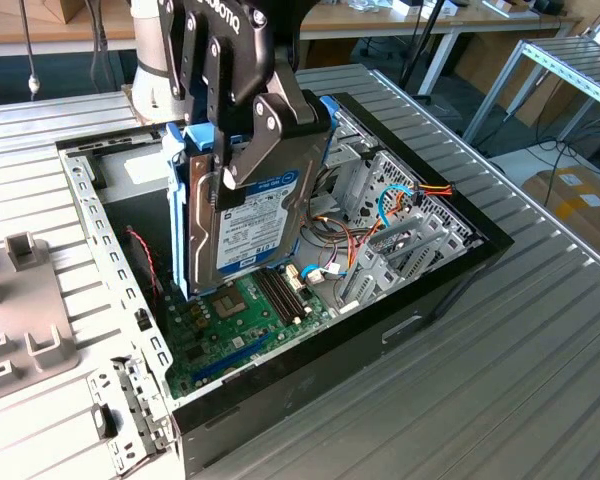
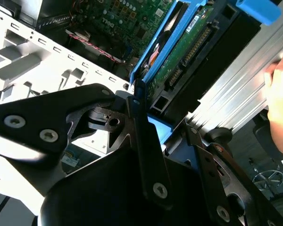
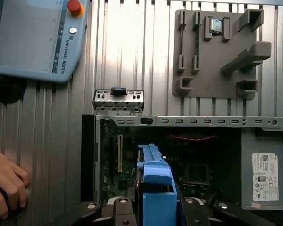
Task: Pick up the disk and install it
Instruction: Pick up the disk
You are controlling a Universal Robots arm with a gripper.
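Note:
In the exterior view the disk (image 1: 255, 225) hangs upright above the open computer case (image 1: 450, 265). Its white label faces the camera and blue rails run along its edges. My gripper (image 1: 238, 165) is shut on the disk's upper part, one black finger (image 1: 252, 148) pressed on the labelled face. The disk's lower end hovers over the green motherboard (image 1: 235, 320). The second wrist view shows the disk's (image 2: 184, 52) green circuit side and connector. In the first wrist view its blue rail (image 3: 155, 188) sticks out between the fingers, over the case interior.
A metal drive cage (image 1: 400, 230) with coloured cables fills the case's far side. A grey power-supply box (image 3: 264, 174) sits in one corner. On the table lie a grey fixture plate (image 3: 217, 52), a loose metal bracket (image 3: 119, 100) and a teach pendant (image 3: 37, 37). A person's hand (image 3: 4, 183) rests nearby.

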